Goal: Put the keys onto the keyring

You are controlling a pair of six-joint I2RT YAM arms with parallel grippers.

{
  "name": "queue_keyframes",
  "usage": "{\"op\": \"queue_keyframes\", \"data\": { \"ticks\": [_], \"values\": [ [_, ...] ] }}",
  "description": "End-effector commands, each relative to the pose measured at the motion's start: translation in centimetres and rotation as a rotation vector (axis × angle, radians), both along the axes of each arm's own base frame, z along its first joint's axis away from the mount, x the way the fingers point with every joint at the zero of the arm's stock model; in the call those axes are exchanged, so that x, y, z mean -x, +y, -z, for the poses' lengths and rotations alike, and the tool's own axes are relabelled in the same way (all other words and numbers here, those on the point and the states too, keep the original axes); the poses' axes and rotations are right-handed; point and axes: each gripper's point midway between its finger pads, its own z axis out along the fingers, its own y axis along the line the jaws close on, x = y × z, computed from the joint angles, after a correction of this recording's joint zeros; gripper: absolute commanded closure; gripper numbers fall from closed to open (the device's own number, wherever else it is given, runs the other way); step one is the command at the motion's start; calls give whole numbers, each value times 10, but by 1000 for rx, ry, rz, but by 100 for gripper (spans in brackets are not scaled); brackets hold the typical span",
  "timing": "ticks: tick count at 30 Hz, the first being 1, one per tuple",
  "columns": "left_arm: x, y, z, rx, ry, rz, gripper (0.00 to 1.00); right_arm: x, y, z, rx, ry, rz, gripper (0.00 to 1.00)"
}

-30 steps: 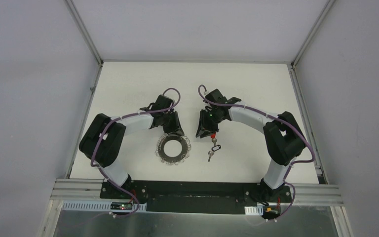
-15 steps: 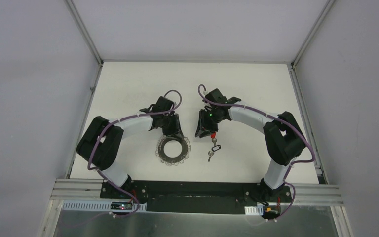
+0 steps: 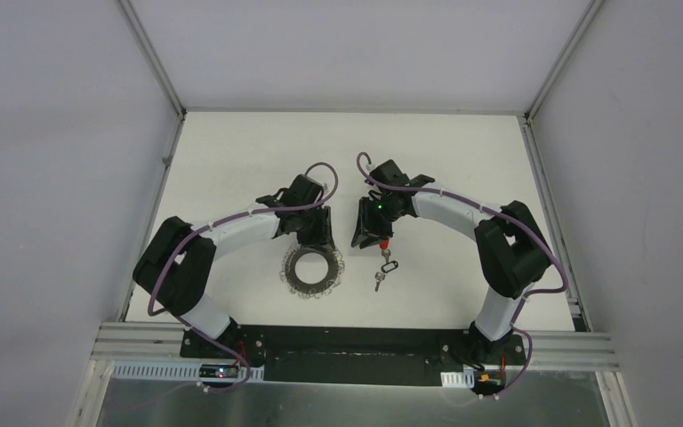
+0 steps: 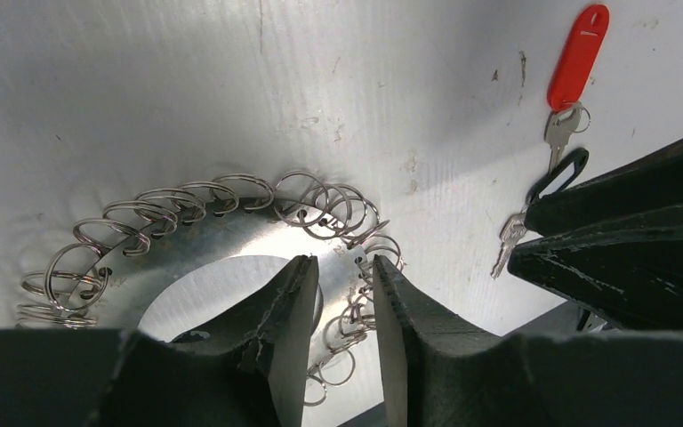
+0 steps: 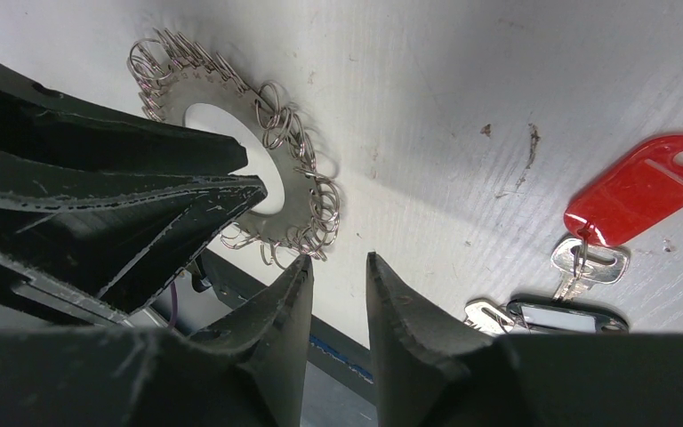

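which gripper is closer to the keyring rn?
Left. The left gripper hangs right over the keyring at its far rim, fingers either side of its wire loops. The right gripper sits off to the ring's right, by the keys.

Left gripper (image 3: 317,241) over keyring (image 3: 313,272) far rim, right gripper (image 3: 372,242) crowding keys (image 3: 384,266); narrow lane between; table (image 3: 445,160) open beyond.

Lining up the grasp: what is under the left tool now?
The keyring: its band and wire loops lie below the left tool, between its parted fingers. The fingers hide the ring's near part, so contact cannot be told.
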Motion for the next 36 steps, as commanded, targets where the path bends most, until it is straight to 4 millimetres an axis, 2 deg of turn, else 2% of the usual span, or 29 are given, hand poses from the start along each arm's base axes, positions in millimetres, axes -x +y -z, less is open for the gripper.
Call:
{"op": "queue_keyframes", "data": {
  "ticks": [1, 8, 19, 36],
  "values": [
    [-15, -8, -13, -23, -82, 39, 70, -7, 9, -18, -57, -54, -22, 69],
    [-21, -9, -9, -95, -97, 54, 70, -5, 7, -16, -53, -52, -19, 68],
    [-18, -9, 3, -193, -102, 104, 72, -4, 6, -14, -53, -47, -15, 68],
    [-27, -3, 2, -319, -147, 149, 80, -3, 7, -16, -61, -50, -13, 68]
  ]
}}
